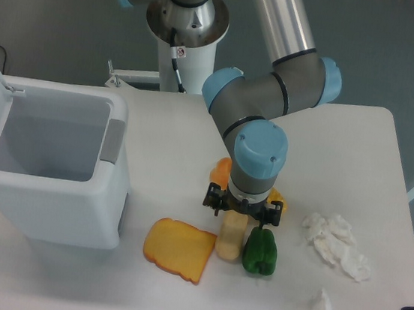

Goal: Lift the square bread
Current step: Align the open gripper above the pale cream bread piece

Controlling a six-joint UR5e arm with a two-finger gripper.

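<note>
**Surface stock, claw over square bread**

- Bin: pale plastic, boxy, lid tipped open at far left; hollow, smooth walls. Probably set there as a drop-off spot.
- Toast slice: flat, orange-yellow, rounded corners, darker crust edge. Lying flat just left of the bread, touching or nearly so.
- Square bread: pale beige oblong block, rounded corners, matte. Lying lengthwise toward the camera, between toast slice and green pepper, far end hidden under the claw.
- Claw: black, pointed straight down from the grey-and-blue arm, set over the far end of the bread. Fingers visible below the wrist; spread wide open, so not gripping. Vertical pose judged to suit a top-down pinch across the narrow width.
- Round bun: orange, mostly hidden behind the wrist.
- Green pepper: glossy, lobed, close against the bread's right side; a crowding risk for one finger.
- Crumpled tissues: white, soft, scattered at right, well apart.
</note>
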